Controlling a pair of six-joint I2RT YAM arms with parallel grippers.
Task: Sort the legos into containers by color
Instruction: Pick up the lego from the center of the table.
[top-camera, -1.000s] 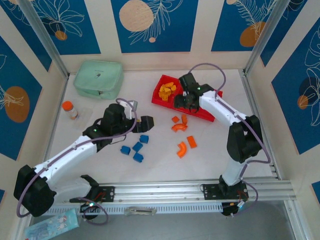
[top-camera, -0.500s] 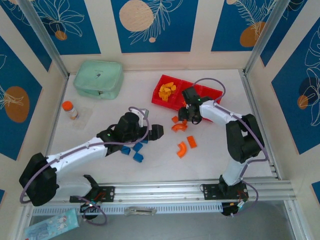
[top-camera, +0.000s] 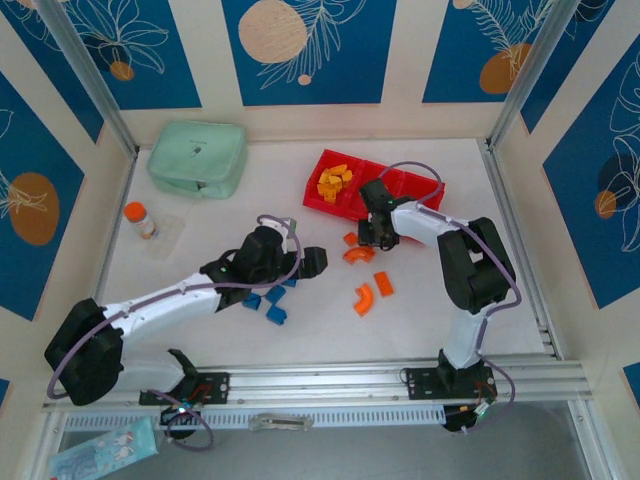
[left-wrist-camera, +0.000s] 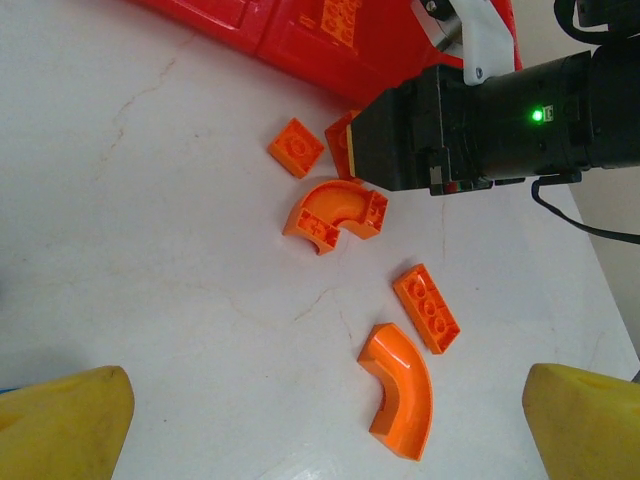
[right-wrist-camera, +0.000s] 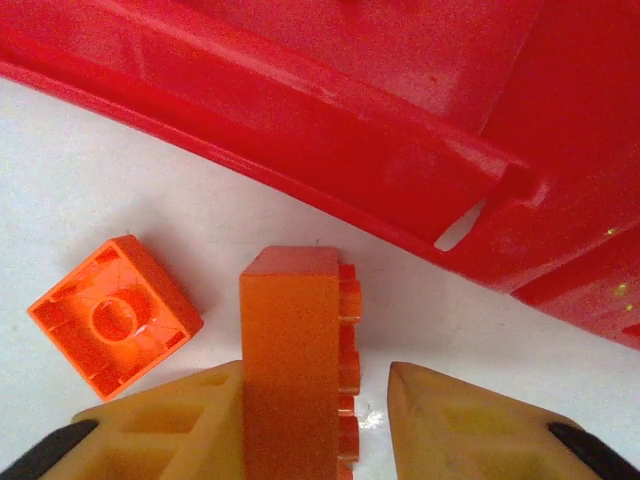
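Observation:
The red tray (top-camera: 412, 186) lies at the back, with yellow legos (top-camera: 333, 181) in its left compartment. Red-orange legos lie in front of it: two arches (top-camera: 357, 255) (top-camera: 364, 298), a flat brick (top-camera: 383, 284) and a small square one (top-camera: 350, 238). Blue legos (top-camera: 272, 297) sit under my left arm. My right gripper (right-wrist-camera: 330, 400) is low by the tray wall (right-wrist-camera: 330, 130), open around an upright orange brick (right-wrist-camera: 290, 350). One pad touches the brick and a small gap is left at the studs. My left gripper (left-wrist-camera: 325, 425) is open above bare table between the blue and orange legos.
A mint-green zip case (top-camera: 198, 157) lies at the back left, with an orange-capped bottle (top-camera: 140, 220) nearer on the left. An upside-down square orange brick (right-wrist-camera: 112, 315) rests beside the right gripper. Metal posts and rails bound the table.
My right gripper came down from the tray to the orange legos and narrowed its jaws around one brick. My left arm swung right over the blue legos.

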